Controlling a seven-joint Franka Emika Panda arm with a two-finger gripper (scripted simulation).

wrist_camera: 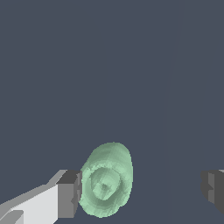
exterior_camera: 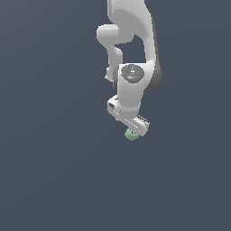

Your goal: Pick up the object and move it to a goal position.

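The arm hangs over a plain dark grey ground (exterior_camera: 54,180), and the gripper (exterior_camera: 131,122) points down with the object (exterior_camera: 131,134), a small pale green round piece, showing just under its lower end in the exterior view. In the wrist view the object (wrist_camera: 106,180) lies between the two fingers, and its face with the concentric rings is turned toward the camera. One dark finger pad (wrist_camera: 69,193) is touching its side, or is so near that I see no gap, while the other pad (wrist_camera: 213,189) is well apart from it, with bare ground between them. So the jaws are spread wide and they do not grasp anything yet. I judge that the step in hand is the end of the approach, just before the grasp: the object is inside the opening but not in the middle of it. The next move calls for closing the jaws, and I think the far finger will have to travel much more than the near one, so the piece may be pushed or may turn a little. Whether the fingers are already low enough around the object I cannot tell from these views, and no goal mark is visible
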